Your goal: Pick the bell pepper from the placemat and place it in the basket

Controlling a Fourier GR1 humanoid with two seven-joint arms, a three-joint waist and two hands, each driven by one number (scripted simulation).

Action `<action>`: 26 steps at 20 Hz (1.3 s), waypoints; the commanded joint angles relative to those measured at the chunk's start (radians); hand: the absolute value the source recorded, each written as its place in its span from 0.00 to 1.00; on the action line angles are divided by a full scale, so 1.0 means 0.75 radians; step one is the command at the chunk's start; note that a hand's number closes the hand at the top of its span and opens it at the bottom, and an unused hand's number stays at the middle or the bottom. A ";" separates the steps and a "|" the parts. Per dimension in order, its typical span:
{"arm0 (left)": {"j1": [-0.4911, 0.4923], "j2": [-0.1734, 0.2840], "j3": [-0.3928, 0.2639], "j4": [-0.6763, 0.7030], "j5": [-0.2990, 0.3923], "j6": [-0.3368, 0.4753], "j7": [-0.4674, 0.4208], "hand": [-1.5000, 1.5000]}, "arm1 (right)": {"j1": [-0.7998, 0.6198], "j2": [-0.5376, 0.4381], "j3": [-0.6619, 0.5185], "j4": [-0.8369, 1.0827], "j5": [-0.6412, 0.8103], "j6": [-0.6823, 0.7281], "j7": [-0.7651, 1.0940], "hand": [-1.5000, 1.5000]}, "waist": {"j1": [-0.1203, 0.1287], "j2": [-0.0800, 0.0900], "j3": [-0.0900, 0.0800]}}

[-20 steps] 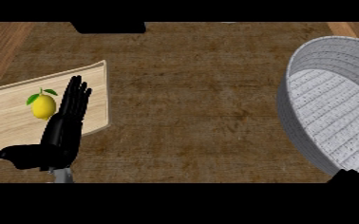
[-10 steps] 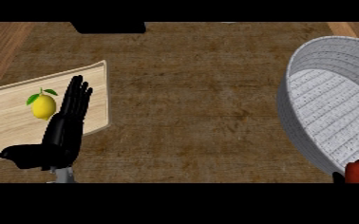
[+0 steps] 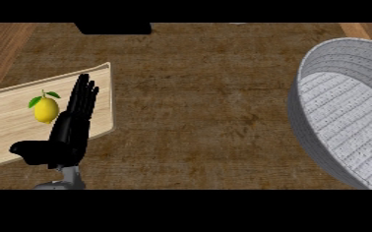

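Observation:
A small yellow fruit with green leaves (image 3: 46,109), shaped more like a lemon than a bell pepper, lies on the pale wooden placemat (image 3: 18,128) at the left edge. My left hand (image 3: 69,132) stands just to the fruit's right, over the placemat's right side. Its fingers are straight and point away from me, its thumb sticks out to the left, and it holds nothing. A narrow gap separates the fingers from the fruit. The grey woven basket (image 3: 306,123) fills the right edge, partly cut off by it. My right hand shows nowhere.
The brown counter top (image 3: 203,103) stretches between the placemat and the basket. A dark block (image 3: 112,28) sits at the far edge, upper left.
A dark shape at the lower right corner, beside the basket, has dropped out of view. The left hand has moved slightly forward and to the right, and the yellow fruit stays where it was.

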 commanded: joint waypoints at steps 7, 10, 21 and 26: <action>0.025 0.026 0.004 -0.130 0.010 -0.019 0.110 0.50 | -0.124 0.169 -0.110 0.306 0.029 0.117 -0.243 1.00 | 0.002 -0.001 0.000; -0.048 -0.007 0.021 0.063 -0.019 0.012 -0.003 0.50 | -0.212 0.194 -0.145 0.506 0.002 0.130 -0.380 1.00 | 0.001 0.001 0.000; 0.026 -0.030 -0.036 -0.061 -0.020 0.003 0.036 0.50 | -0.377 0.241 -0.210 0.768 0.136 0.174 -0.459 0.00 | 0.006 0.000 0.000; 0.033 -0.006 0.006 -0.013 -0.002 -0.016 0.000 0.50 | -0.291 0.304 -0.294 0.700 -0.011 0.182 -0.585 0.00 | -0.003 -0.002 0.000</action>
